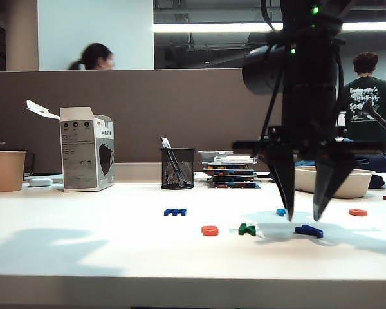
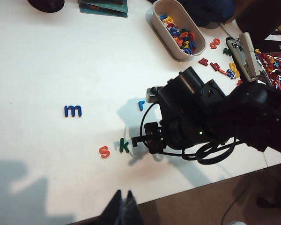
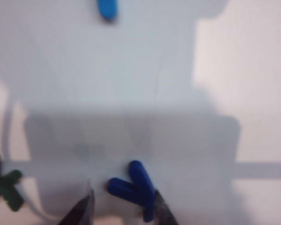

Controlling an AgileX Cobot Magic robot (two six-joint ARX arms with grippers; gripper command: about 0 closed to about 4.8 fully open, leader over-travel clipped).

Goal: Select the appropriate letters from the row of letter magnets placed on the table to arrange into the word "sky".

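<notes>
On the white table an orange-red s, a dark green k and a dark blue y lie in a line near the front. My right gripper hangs open just over the y, a finger on each side; the y lies flat, close to one finger. In the left wrist view the right arm hides the y. My left gripper is shut and empty, hovering over the table's front edge.
A dark blue m, a light blue r and another orange letter lie farther back. Behind them stand a paper cup, a box, a mesh pen holder, stacked trays and a letter-filled bowl.
</notes>
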